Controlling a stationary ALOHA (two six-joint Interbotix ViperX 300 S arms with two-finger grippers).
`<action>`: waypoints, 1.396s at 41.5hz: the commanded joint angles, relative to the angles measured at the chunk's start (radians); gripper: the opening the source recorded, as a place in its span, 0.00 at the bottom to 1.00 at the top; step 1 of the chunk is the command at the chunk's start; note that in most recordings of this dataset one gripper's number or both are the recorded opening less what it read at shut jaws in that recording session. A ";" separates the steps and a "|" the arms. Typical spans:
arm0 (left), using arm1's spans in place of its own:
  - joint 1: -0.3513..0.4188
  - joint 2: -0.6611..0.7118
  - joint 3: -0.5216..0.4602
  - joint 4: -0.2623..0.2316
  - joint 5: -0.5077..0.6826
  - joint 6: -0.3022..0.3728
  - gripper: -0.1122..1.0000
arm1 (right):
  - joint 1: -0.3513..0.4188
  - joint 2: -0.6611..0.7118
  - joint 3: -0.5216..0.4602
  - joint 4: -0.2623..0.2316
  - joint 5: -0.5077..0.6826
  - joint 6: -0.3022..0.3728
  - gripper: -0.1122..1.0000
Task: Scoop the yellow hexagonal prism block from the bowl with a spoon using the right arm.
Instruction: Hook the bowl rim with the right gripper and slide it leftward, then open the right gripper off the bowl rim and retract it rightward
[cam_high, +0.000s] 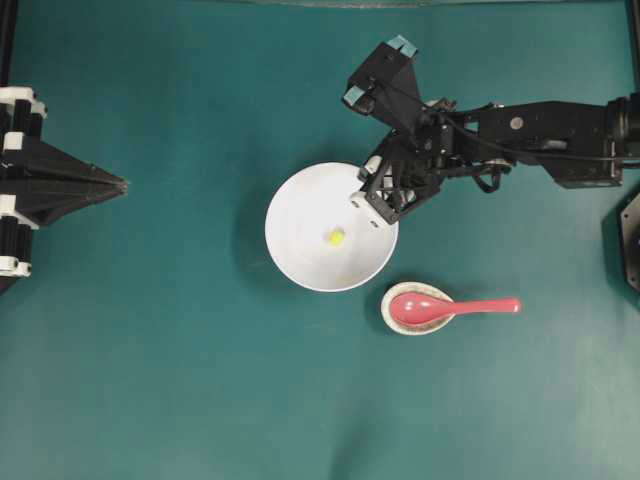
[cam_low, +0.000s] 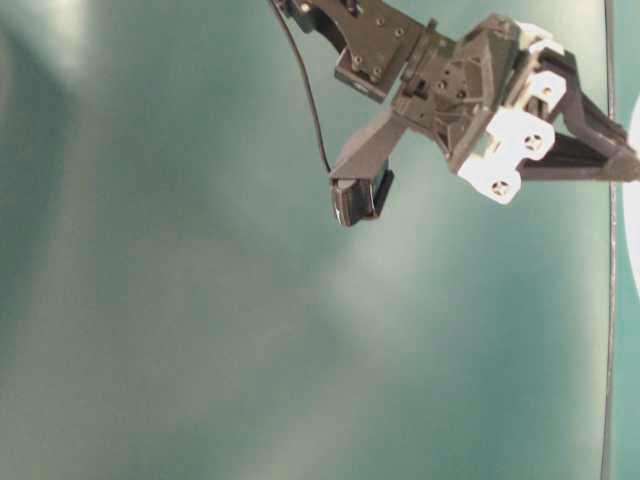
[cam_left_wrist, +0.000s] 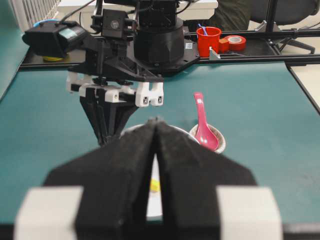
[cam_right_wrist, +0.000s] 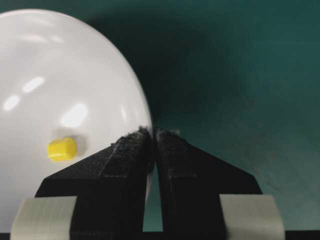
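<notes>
Here the tiny bright yellow hexagonal block (cam_high: 336, 237) lies inside the round plain white bowl (cam_high: 300, 255) on the teal bench (cam_high: 180, 350). The right tool (cam_right_wrist: 153, 132) hangs over the bowl's rim, jaws pressed together on it. The pink-red soup spoon (cam_high: 440, 307) rests in a small speckled oval rest (cam_high: 392, 298) beside the bowl. The left tool (cam_left_wrist: 157, 122) is also pressed together, well apart.
</notes>
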 joint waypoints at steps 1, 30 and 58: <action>0.002 0.008 -0.014 0.003 -0.009 0.000 0.10 | 0.002 -0.008 -0.032 0.003 -0.015 0.002 0.17; 0.000 0.008 -0.014 0.003 -0.009 0.000 0.10 | 0.002 0.014 -0.054 -0.003 -0.020 -0.003 0.17; 0.002 0.008 -0.014 0.003 -0.009 0.000 0.10 | 0.000 0.014 -0.049 -0.011 -0.038 -0.008 0.47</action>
